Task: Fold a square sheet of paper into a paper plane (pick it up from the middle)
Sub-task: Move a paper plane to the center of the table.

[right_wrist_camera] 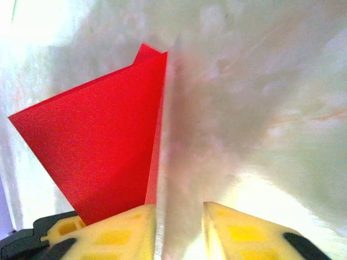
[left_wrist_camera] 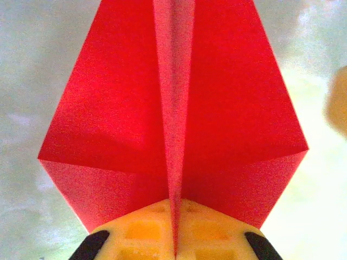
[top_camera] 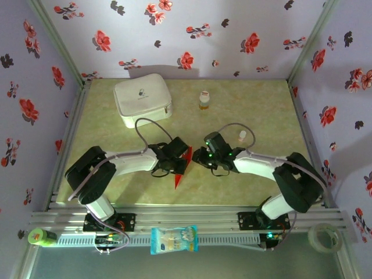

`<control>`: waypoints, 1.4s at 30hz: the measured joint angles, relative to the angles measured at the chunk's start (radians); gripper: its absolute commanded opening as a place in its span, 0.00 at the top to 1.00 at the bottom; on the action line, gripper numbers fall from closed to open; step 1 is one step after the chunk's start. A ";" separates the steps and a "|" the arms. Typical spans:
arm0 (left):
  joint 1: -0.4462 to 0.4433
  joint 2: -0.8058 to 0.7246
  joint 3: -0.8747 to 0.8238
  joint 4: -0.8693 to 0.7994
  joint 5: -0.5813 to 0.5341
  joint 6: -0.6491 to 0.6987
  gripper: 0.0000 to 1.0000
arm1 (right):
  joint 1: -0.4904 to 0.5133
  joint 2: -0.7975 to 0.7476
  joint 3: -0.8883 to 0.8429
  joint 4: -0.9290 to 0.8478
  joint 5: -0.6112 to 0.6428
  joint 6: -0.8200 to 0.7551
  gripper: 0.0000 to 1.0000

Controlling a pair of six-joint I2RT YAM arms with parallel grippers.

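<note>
The paper plane (left_wrist_camera: 173,108), a red dart with its wings splayed, sits mid-table between my arms. My left gripper (left_wrist_camera: 174,241) is clamped on its centre crease, I judge to press the fold. My right gripper (right_wrist_camera: 179,233) sits beside one wing, jaws parted, holding nothing. Bare table (top_camera: 256,116) lies rightward; the white case (top_camera: 142,99) and small bottle (top_camera: 203,100) stand well behind.

Paper plane (left_wrist_camera: 108,124): thin red paper, matt, faintly grainy, sharply creased. Left claw (left_wrist_camera: 174,214): moulded yellow plastic, matt, with waffle-like recesses. Desk (top_camera: 256,110): smooth pale green marbled surface with a soft sheen; frame rail (top_camera: 192,216) of ribbed silvery metal.
</note>
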 measured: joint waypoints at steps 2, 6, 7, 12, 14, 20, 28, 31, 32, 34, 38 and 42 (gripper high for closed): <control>0.000 -0.009 0.002 -0.019 -0.033 -0.002 0.97 | -0.019 -0.039 -0.021 -0.006 0.017 -0.003 0.66; 0.010 -0.026 0.004 -0.053 -0.094 -0.016 0.97 | -0.058 -0.099 -0.068 -0.016 0.045 -0.002 0.65; 0.015 -0.026 0.004 -0.056 -0.100 -0.023 0.98 | -0.063 -0.107 -0.076 -0.019 0.050 -0.002 0.65; 0.052 -0.019 0.029 -0.072 -0.116 -0.059 0.99 | -0.071 -0.131 -0.106 -0.023 0.064 0.003 0.64; 0.061 -0.005 0.052 -0.074 -0.116 -0.073 0.99 | -0.071 -0.131 -0.108 -0.023 0.064 0.004 0.65; 0.064 0.054 0.114 -0.082 -0.116 -0.107 0.98 | -0.071 -0.131 -0.119 -0.022 0.063 0.005 0.64; 0.064 0.115 0.162 -0.118 -0.127 -0.138 0.95 | -0.071 -0.131 -0.127 -0.014 0.059 0.005 0.64; 0.064 0.144 0.183 -0.130 -0.132 -0.141 0.95 | -0.071 -0.131 -0.132 -0.014 0.059 0.006 0.64; 0.064 0.150 0.190 -0.137 -0.135 -0.141 0.94 | -0.071 -0.131 -0.132 -0.013 0.059 0.009 0.64; 0.064 0.155 0.200 -0.148 -0.139 -0.142 0.93 | -0.071 -0.131 -0.132 -0.013 0.059 0.013 0.64; 0.064 0.173 0.226 -0.168 -0.143 -0.143 0.92 | -0.071 -0.130 -0.132 -0.013 0.056 0.021 0.64; 0.064 0.186 0.240 -0.182 -0.150 -0.143 0.91 | -0.071 -0.130 -0.132 -0.005 0.055 0.021 0.64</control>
